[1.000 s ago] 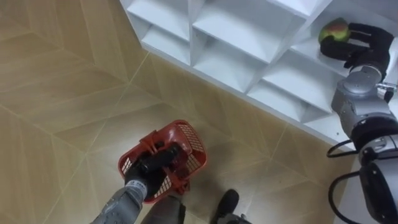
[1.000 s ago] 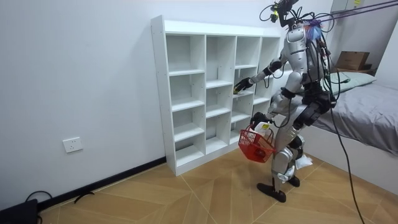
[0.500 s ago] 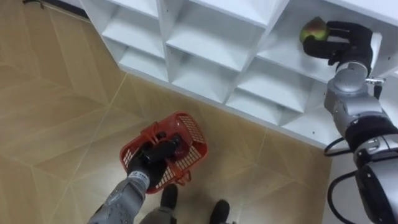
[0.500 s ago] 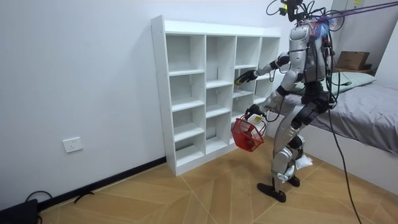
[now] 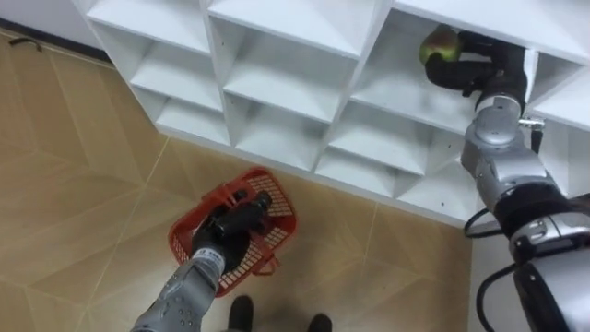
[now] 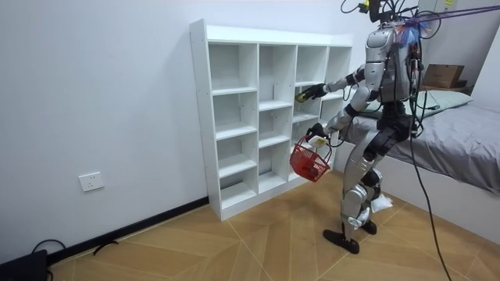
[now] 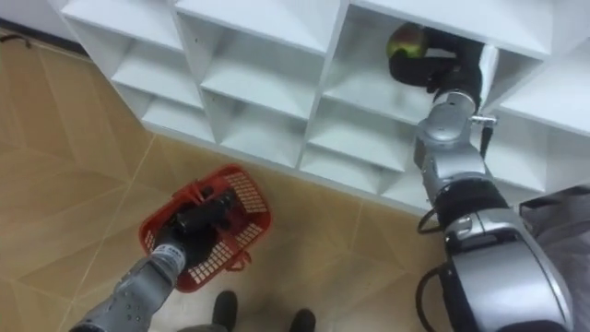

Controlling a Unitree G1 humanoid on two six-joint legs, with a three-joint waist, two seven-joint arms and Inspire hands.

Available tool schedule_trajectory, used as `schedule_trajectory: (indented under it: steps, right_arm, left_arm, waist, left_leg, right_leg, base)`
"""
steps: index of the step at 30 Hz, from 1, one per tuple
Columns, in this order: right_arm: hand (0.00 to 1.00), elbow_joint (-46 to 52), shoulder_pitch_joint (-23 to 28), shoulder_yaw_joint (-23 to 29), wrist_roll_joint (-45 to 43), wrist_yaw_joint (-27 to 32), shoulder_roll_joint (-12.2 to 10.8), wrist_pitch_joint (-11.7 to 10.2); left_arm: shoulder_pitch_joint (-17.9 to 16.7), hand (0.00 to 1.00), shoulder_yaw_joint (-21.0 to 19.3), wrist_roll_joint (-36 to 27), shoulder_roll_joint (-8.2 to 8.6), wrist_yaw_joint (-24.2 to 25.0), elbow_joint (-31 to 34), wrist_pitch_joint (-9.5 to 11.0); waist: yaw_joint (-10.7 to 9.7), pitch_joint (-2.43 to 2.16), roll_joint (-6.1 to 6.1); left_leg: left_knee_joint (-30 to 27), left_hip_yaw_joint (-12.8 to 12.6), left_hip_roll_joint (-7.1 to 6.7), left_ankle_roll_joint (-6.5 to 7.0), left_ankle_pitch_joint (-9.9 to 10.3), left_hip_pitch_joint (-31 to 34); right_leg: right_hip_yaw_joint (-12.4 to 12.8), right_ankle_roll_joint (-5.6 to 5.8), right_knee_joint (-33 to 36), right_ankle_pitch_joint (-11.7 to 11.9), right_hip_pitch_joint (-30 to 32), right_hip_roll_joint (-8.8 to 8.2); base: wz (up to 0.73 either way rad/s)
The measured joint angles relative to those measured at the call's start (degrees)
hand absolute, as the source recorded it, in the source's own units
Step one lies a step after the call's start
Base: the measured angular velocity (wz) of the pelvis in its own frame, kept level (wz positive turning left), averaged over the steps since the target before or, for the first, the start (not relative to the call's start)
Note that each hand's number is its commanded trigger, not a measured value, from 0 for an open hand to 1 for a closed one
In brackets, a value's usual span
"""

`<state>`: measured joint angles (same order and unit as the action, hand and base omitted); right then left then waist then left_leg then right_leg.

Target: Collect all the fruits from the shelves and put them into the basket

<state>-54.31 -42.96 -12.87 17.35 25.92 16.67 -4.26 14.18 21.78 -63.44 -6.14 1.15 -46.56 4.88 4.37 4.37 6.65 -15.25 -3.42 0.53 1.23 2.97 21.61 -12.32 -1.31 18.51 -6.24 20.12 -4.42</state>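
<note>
Your right hand (image 5: 481,66) is curled round a green-red fruit (image 5: 440,43) inside an upper compartment of the white cubby shelf (image 5: 293,55); your left hand (image 5: 224,236) grips the handle of the red basket (image 5: 286,205), low before the shelf's bottom edge. You're mid-pick, I'd judge: next, draw the fruit past the compartment's front edge and into the basket. No readable writing.

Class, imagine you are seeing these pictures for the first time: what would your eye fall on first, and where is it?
The red basket stands out brightest, hanging above the wooden floor from the left robot hand, which is curled round its handle. Next is the green-and-red fruit, gripped by the right robot hand inside a compartment of the white shelf unit.
</note>
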Motion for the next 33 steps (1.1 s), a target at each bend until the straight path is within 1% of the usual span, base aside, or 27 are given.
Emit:
schedule_trajectory:
  steps: [1,2,3,4,5,6,9,11,13,15,16,17,18,19,20,23,26,33]
  right_arm:
    - [1.00,2.1,2.2,-0.4,-0.1,-0.1,-0.3,0.0]
    - [1.00,4.0,3.9,-1.3,-0.1,-0.5,-0.6,0.0]
    - [1.00,4.7,4.5,-1.6,-0.2,-0.8,-0.9,0.0]
    - [1.00,6.4,5.9,-1.6,-0.1,-1.3,-1.4,0.0]
    - [1.00,7.7,7.3,-1.6,0.2,-1.7,-1.5,0.0]
    - [1.00,8.1,7.7,-1.6,0.3,-1.8,-1.6,0.0]
    - [1.00,9.2,8.8,-1.6,0.2,-2.1,-2.3,0.0]
    - [1.00,11.5,10.3,-1.7,0.1,-2.9,-3.3,0.0]
    - [1.00,12.0,12.0,-2.3,0.2,-3.8,-3.7,0.0]
    - [1.00,12.0,13.2,-2.3,0.1,-5.0,-4.7,0.0]
    - [1.00,11.9,14.4,-2.6,0.1,-5.6,-5.1,0.0]
    - [1.00,11.7,15.5,-3.2,0.1,-6.2,-5.4,0.0]
    - [1.00,11.7,16.1,-3.6,0.1,-6.4,-5.5,0.0]
    - [1.00,11.7,17.3,-4.0,-0.3,-7.2,-5.9,0.0]
    - [1.00,11.7,18.5,-4.0,-1.1,-7.8,-6.5,0.0]
    - [1.00,11.5,20.4,-4.1,-1.9,-9.4,-7.3,0.0]
    - [1.00,11.5,21.4,-5.2,-2.0,-11.3,-7.5,0.0]
    - [1.00,12.4,22.3,-6.3,-2.2,-13.7,-7.6,0.1]
  left_arm:
    - [-0.1,1.00,0.2,0.0,-0.07,-0.1,0.0,0.0]
    - [-0.2,1.00,0.4,0.0,-0.11,-0.4,0.0,-0.1]
    - [-0.2,1.00,0.3,0.0,-0.12,-0.4,0.0,-0.1]
    - [-0.2,1.00,0.3,0.3,0.00,-0.4,0.0,-0.1]
    - [-0.2,1.00,0.4,0.8,0.21,-0.4,0.2,-0.1]
    - [-0.2,1.00,0.4,1.0,0.32,-0.4,0.2,-0.1]
    - [-0.1,1.00,0.5,1.2,0.70,-0.4,0.4,-0.4]
    - [-0.1,1.00,0.8,1.1,0.86,-0.4,0.6,-0.9]
    - [-0.1,1.00,1.1,1.0,1.11,-0.4,0.6,-1.3]
    - [-0.1,1.00,1.1,1.0,1.54,-0.5,0.3,-1.3]
    - [-0.2,1.00,1.5,1.0,1.79,-0.6,0.2,-1.4]
    - [-0.2,1.00,1.7,1.1,1.93,-0.6,0.2,-1.4]
    - [-0.2,1.00,1.8,1.1,1.94,-0.6,0.2,-1.4]
    - [-0.2,1.00,2.1,1.1,1.82,-0.6,0.1,-1.4]
    - [-0.2,1.00,2.0,1.1,1.81,-0.6,0.1,-1.4]
    - [-0.2,1.00,2.0,1.8,1.85,-0.6,0.1,-1.4]
    - [-0.2,1.00,1.2,2.9,2.03,-0.6,0.1,-1.4]
    - [-0.1,1.00,0.7,2.9,2.17,-0.6,0.2,-1.3]
  waist:
    - [-0.2,-0.79,0.10]
    - [-0.8,-1.41,0.10]
    - [-1.1,-1.43,0.07]
    - [-1.4,-1.60,0.03]
    - [-1.5,-1.97,0.02]
    - [-1.5,-2.14,-0.02]
    - [-1.5,-2.50,-0.48]
    - [-2.4,-2.78,-0.96]
    - [-2.6,-2.79,-1.07]
    - [-2.7,-2.68,-1.29]
    - [-2.8,-2.71,-1.72]
    - [-2.8,-2.62,-2.09]
    - [-2.8,-2.59,-2.21]
    - [-2.8,-2.43,-2.45]
    - [-2.8,-2.44,-2.53]
    - [-2.7,-2.45,-2.55]
    - [-2.7,-2.45,-2.54]
    - [-2.9,-2.53,-2.41]
  left_leg:
    - [0.0,-0.1,-0.08,0.03,0.0,-0.2]
    - [0.0,-0.1,-0.22,0.04,0.0,-0.6]
    - [-0.1,-0.1,-0.24,0.05,0.0,-0.9]
    - [-0.1,0.0,-0.24,0.04,0.1,-1.6]
    - [-0.1,0.0,-0.18,0.02,0.1,-2.0]
    - [-0.1,-0.1,-0.12,-0.02,0.2,-2.2]
    - [-0.3,-0.2,0.05,-0.16,0.3,-3.4]
    - [-0.5,0.0,0.15,-0.19,0.3,-3.7]
    - [-0.3,0.3,0.22,-0.23,0.3,-4.4]
    - [-0.2,0.4,0.22,-0.27,0.3,-5.1]
    - [-0.2,0.6,0.25,-0.48,0.5,-5.3]
    - [-0.1,0.7,0.27,-0.50,0.5,-5.2]
    - [0.1,0.7,0.27,-0.50,0.5,-5.1]
    - [0.3,0.8,0.24,-0.50,0.5,-5.0]
    - [0.4,0.7,0.18,-0.50,0.5,-4.8]
    - [0.1,0.7,0.15,-0.22,0.3,-4.0]
    - [0.3,0.6,0.12,-0.19,0.3,-3.9]
    - [1.8,0.5,-0.15,-0.16,0.3,-4.3]
  right_leg:
    - [0.0,0.01,0.0,0.0,-0.2,0.01]
    - [-0.1,0.01,0.0,0.0,-0.7,0.00]
    - [-0.1,0.01,-0.1,0.0,-1.1,-0.01]
    - [-0.1,0.02,-0.1,0.0,-1.7,0.01]
    - [0.2,0.05,-0.5,0.0,-2.1,0.20]
    - [0.5,0.07,-0.8,0.0,-2.4,0.36]
    - [0.6,0.12,-1.0,0.1,-3.6,0.53]
    - [0.5,0.15,-1.2,0.3,-4.1,0.59]
    - [0.1,0.14,-1.9,0.5,-5.4,0.79]
    - [0.1,0.31,-2.3,0.5,-6.2,0.88]
    - [-0.1,0.66,-3.1,0.7,-6.8,1.04]
    - [-0.2,0.83,-3.6,0.9,-7.0,1.14]
    - [0.0,0.90,-3.8,1.0,-6.9,1.19]
    - [0.3,0.93,-3.8,1.0,-6.8,1.27]
    - [0.7,0.94,-3.8,1.0,-6.4,1.34]
    - [0.8,0.85,-3.8,1.1,-5.7,1.42]
    - [1.0,0.49,-3.8,1.3,-5.6,1.47]
    - [1.0,0.37,-3.9,0.8,-5.3,1.21]
  base:
    - [0.00]
    - [0.00]
    - [0.00]
    - [0.00]
    - [-0.04]
    - [-0.09]
    - [-0.07]
    - [0.05]
    - [0.09]
    - [0.02]
    - [0.04]
    - [0.00]
    - [0.00]
    - [-0.03]
    - [0.00]
    - [0.00]
    - [0.00]
    - [0.00]
